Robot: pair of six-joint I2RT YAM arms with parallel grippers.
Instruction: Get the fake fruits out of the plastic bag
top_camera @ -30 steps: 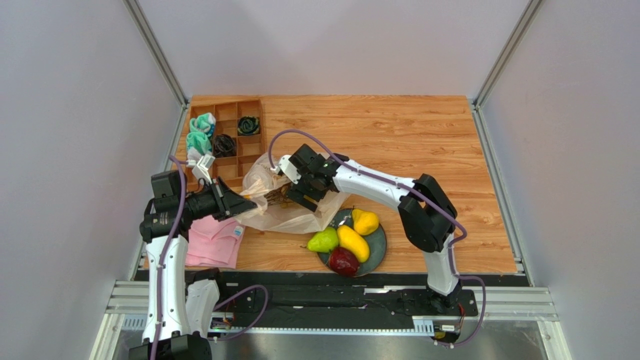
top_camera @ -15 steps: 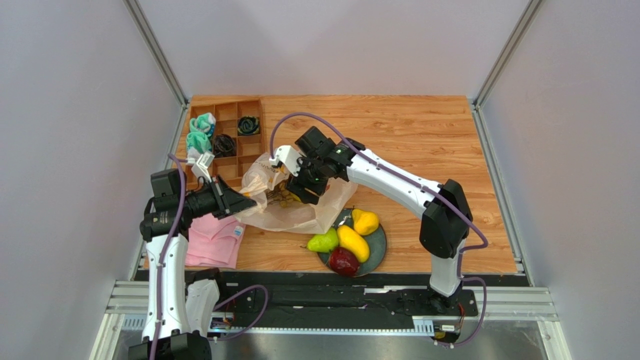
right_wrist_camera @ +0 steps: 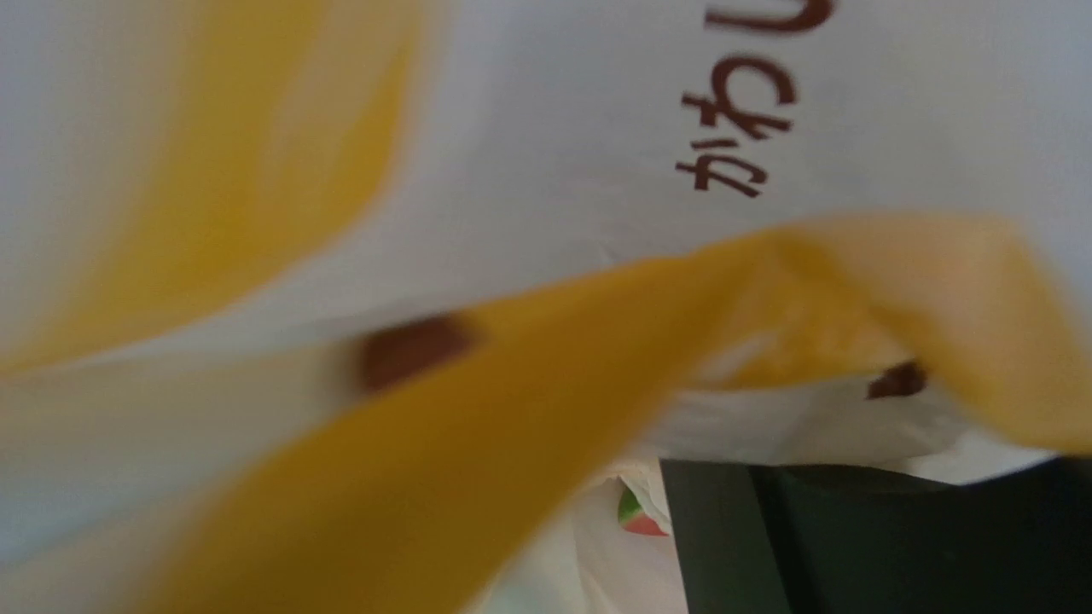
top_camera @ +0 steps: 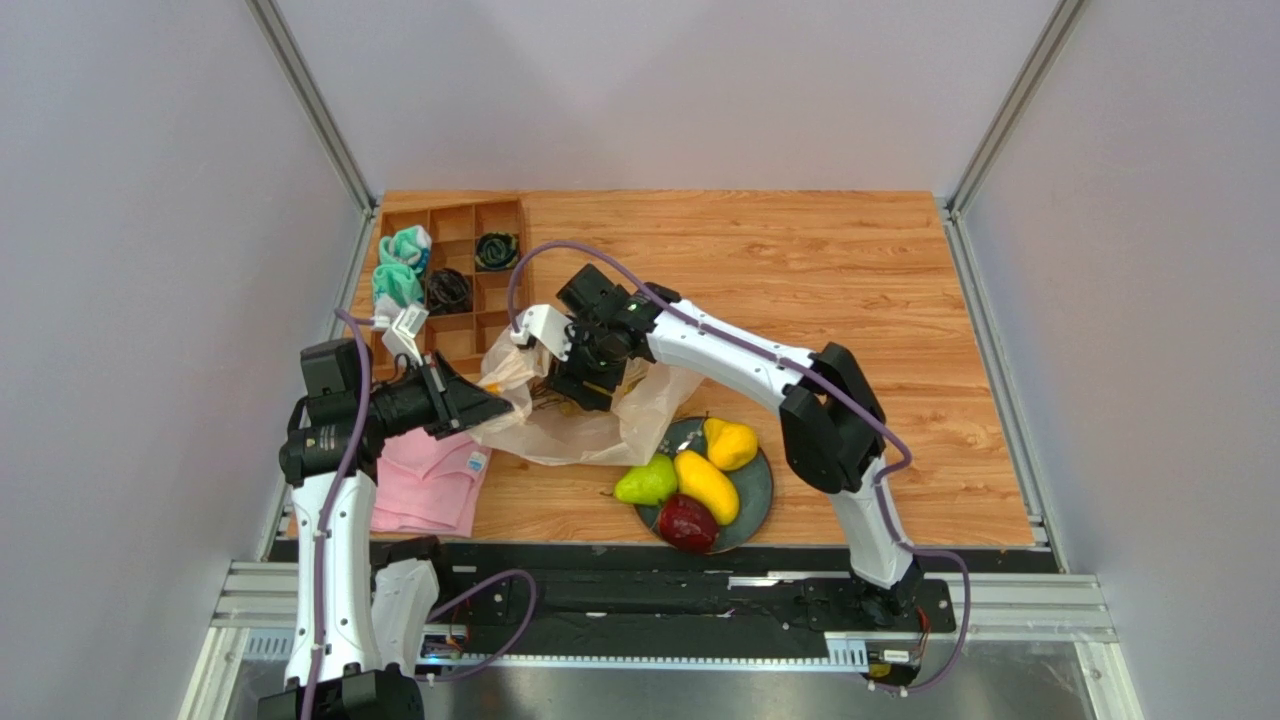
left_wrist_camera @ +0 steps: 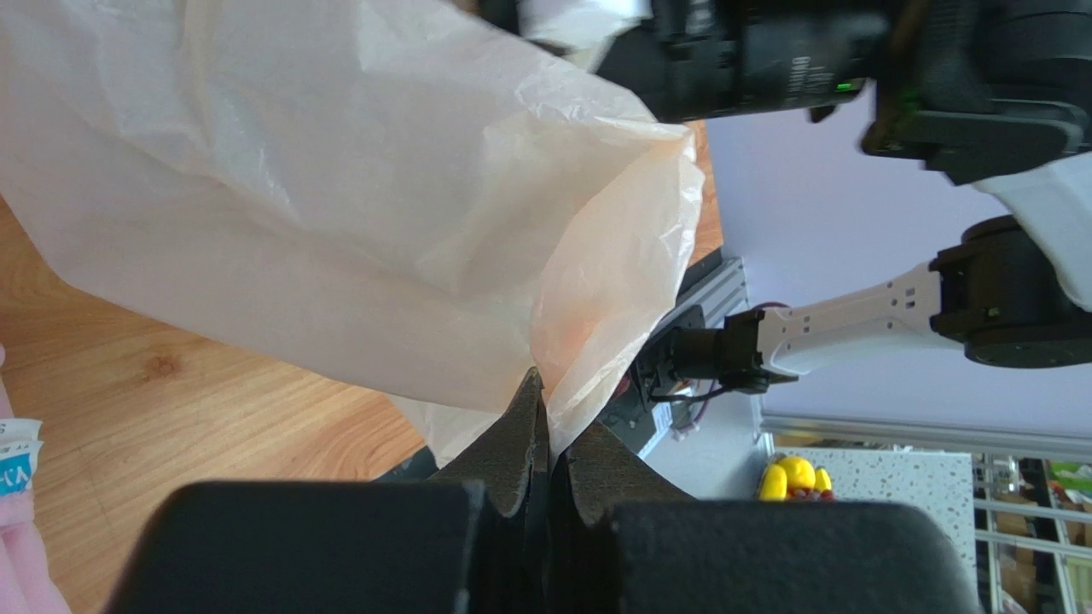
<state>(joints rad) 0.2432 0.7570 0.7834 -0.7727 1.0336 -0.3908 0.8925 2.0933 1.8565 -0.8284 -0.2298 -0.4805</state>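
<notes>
Pinching bag (top_camera: 579, 435) rim with left fingers (left_wrist_camera: 538, 412); pushing right fingers (top_camera: 583, 378) deeper into bag, spread indeterminable; likely reaching remaining fruit (right_wrist_camera: 631, 508).

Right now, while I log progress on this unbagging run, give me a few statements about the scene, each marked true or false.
1. The left gripper is shut on an edge of the plastic bag. True.
2. The right gripper hangs over the plate. False: it is at the bag's mouth, reaching in.
3. The plate holds a green pear, a yellow mango, a lemon and a dark red apple. True.
4. The pink cloth covers the plate. False: it lies beside the bag, by the left arm, apart from the plate.
</notes>
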